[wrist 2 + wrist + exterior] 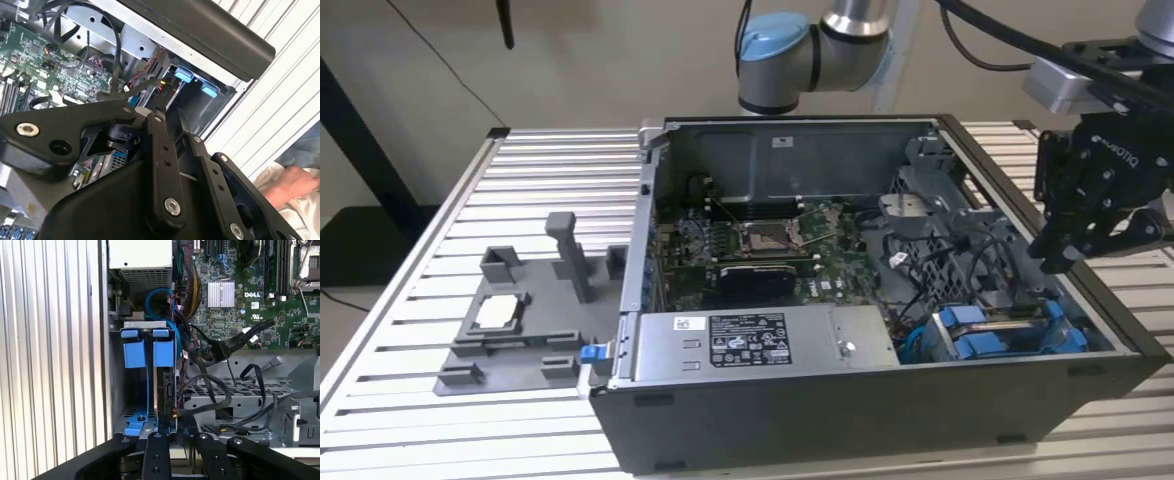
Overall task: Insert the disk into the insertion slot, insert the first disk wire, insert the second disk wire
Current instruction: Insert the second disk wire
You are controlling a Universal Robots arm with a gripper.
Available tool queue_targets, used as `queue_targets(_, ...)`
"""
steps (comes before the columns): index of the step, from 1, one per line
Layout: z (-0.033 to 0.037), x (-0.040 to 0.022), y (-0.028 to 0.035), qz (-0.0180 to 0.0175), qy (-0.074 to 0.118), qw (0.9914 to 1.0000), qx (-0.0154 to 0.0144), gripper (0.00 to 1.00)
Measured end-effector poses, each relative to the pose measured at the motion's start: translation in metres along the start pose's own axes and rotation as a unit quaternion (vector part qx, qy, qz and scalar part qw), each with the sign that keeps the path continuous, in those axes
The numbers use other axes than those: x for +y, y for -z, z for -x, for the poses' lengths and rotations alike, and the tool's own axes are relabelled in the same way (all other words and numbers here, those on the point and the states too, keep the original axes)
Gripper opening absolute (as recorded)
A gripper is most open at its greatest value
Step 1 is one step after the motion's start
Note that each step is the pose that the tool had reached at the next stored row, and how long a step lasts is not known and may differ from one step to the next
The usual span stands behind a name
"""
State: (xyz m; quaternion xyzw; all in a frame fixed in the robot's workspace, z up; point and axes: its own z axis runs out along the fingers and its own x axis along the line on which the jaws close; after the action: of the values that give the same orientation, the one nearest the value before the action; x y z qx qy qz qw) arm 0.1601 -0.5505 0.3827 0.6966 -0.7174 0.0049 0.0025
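1. Blue plastic frames the disk (166, 387). It stands on its thin edge inside the insertion slot (118, 390), just ahead of the jaws. It looks pushed all the way in.
2. I think the disk is hard and stiff, and heavy for its size. Its metal sides look smooth, so it could slip. A hard bump could hurt it. The best place to hold it is the blue frame or the blue tabs (164, 352), not the flat metal faces.
3. In the second wrist view the jaws look part open, with a small gap between their tips. A black wire runs close to the tips. I cannot tell if it is pinched between them.
4. More black wires (215, 395) loop just beside the jaws. They look soft and floppy. I think the hard plug at the end of a wire is the best bit to hold, because the bendy part would wobble.
5. Farther from the jaws is the green board (774, 250).
6. The black computer case (854, 420) goes around all of this, and it sits on the ribbed metal table (547, 170), well below the jaws.
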Motion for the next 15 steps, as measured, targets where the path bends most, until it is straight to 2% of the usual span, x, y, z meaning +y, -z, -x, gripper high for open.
queue_targets(8, 0.0201, 0.0018, 0.0003, 0.0000, -0.001, 1.00000, 0.0001, 0.26)
queue_targets(11, 0.0230, 0.0040, 0.0002, 0.0000, -0.001, 1.00000, 0.0000, 0.26)
queue_targets(15, 0.0234, 0.0120, 0.0003, 0.0000, -0.001, 1.00000, 0.0001, 0.26)
